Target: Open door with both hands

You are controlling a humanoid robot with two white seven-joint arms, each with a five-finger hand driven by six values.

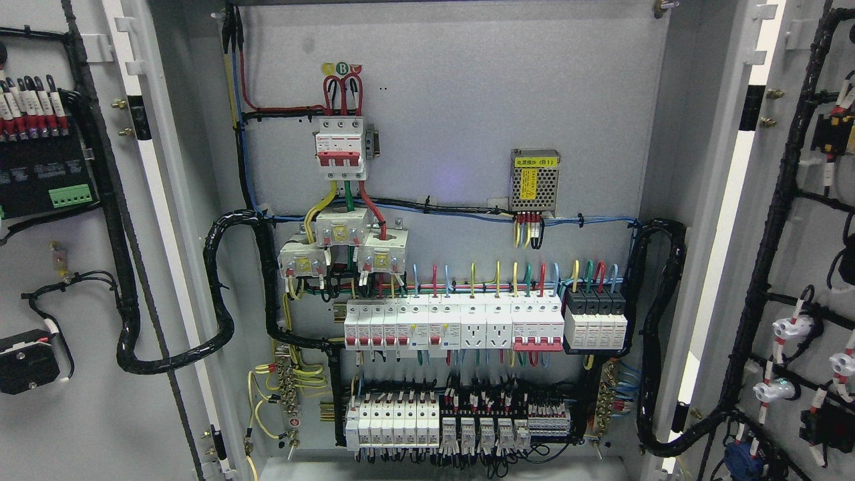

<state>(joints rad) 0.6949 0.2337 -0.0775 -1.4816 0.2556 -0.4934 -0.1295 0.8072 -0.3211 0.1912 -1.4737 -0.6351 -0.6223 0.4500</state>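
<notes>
Both cabinet doors stand swung wide before me: the left door [87,267] at the left edge, its wiring loom exposed, the breaker panel [454,267] bare in the middle for access, the right door [795,267] folded back. Neither of my hands shows; I cannot tell how my fingers are set.

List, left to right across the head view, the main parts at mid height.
Left door → black cable loop → main breaker → power supply → right cable bundle → right door. No hands in view.
</notes>
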